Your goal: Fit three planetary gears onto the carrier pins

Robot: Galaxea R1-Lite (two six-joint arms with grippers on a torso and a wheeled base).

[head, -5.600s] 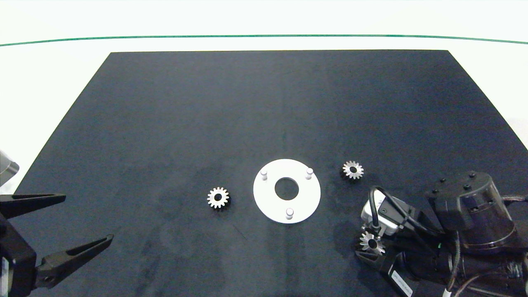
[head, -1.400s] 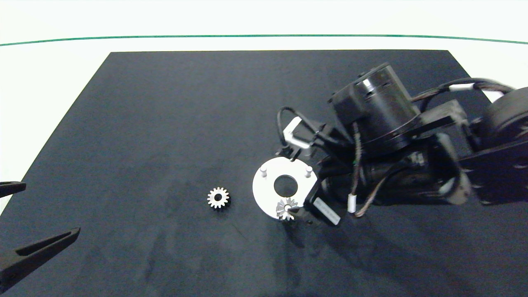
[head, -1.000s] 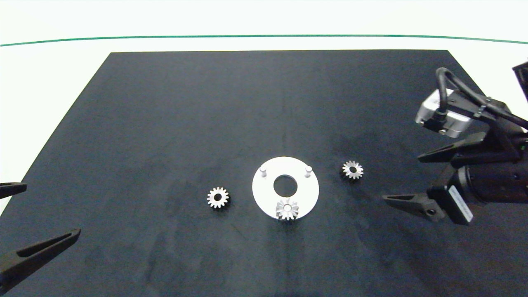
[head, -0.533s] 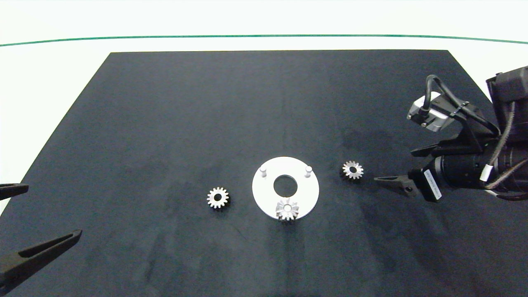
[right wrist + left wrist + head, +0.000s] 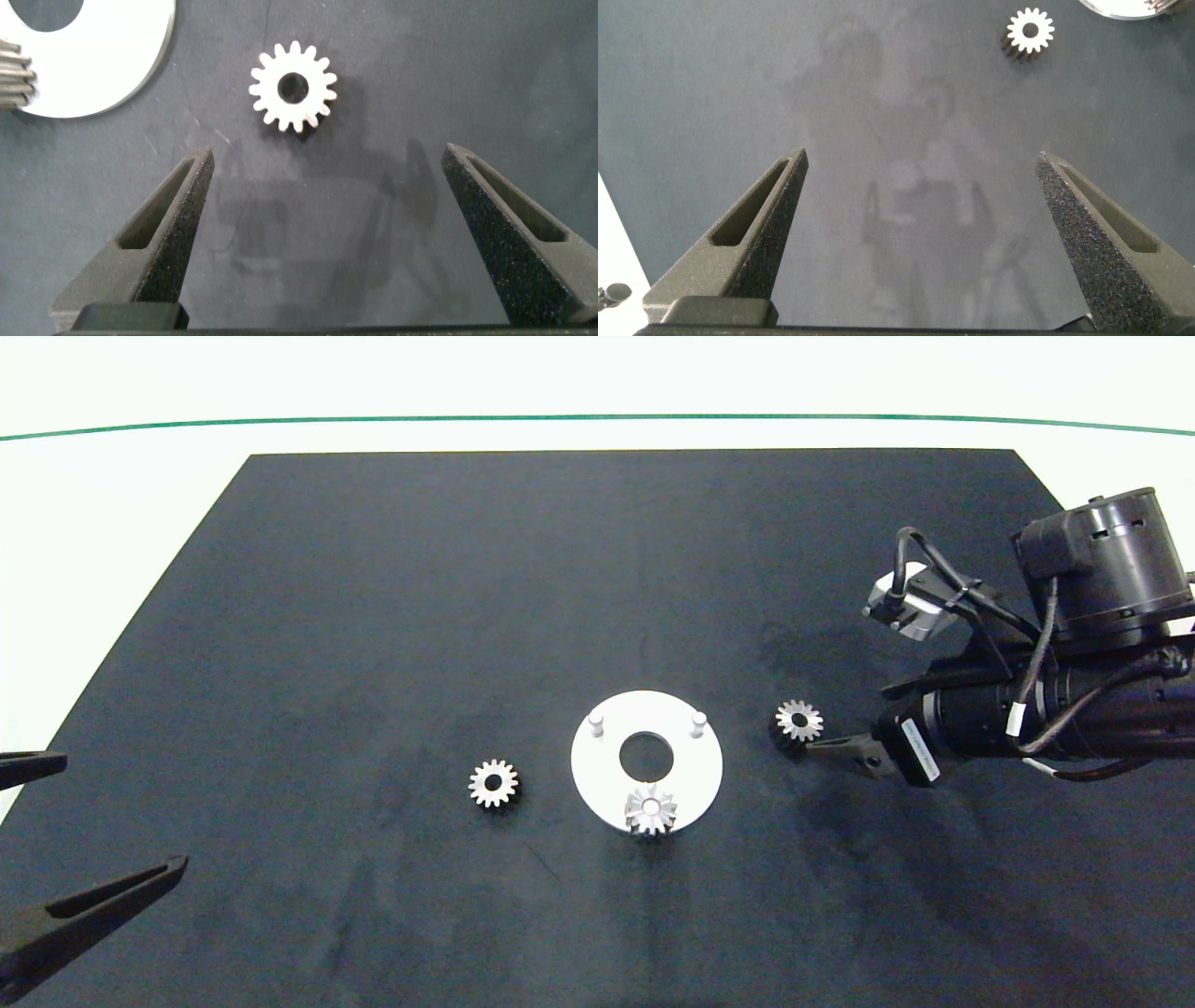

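Observation:
A flat white disc (image 5: pixel 693 771) lies mid-mat with two bare carrier pins (image 5: pixel 597 721) (image 5: pixel 697 719) on its far side. One planetary gear (image 5: pixel 650 810) sits on the near pin. A second gear (image 5: pixel 492 783) lies on the mat left of the disc, and a third (image 5: pixel 798 720) to its right. My right gripper (image 5: pixel 829 732) is open, low over the mat, just right of that third gear. In the right wrist view the gear (image 5: pixel 293 88) lies just ahead of the gripper (image 5: pixel 325 154), centred on the gap between its fingertips. My left gripper (image 5: pixel 125 812) is open at the mat's near left corner.
A black mat (image 5: pixel 597 569) covers the white table, with a green line (image 5: pixel 597 417) beyond it. The left wrist view shows the left gear (image 5: pixel 1030 31) and a sliver of the disc (image 5: pixel 1125 7) far ahead of the left gripper (image 5: pixel 921 157).
The right gripper set a gear on the near pin, let go and pulled back right. It has since swung in low toward the right-hand gear. The left gripper rose a little.

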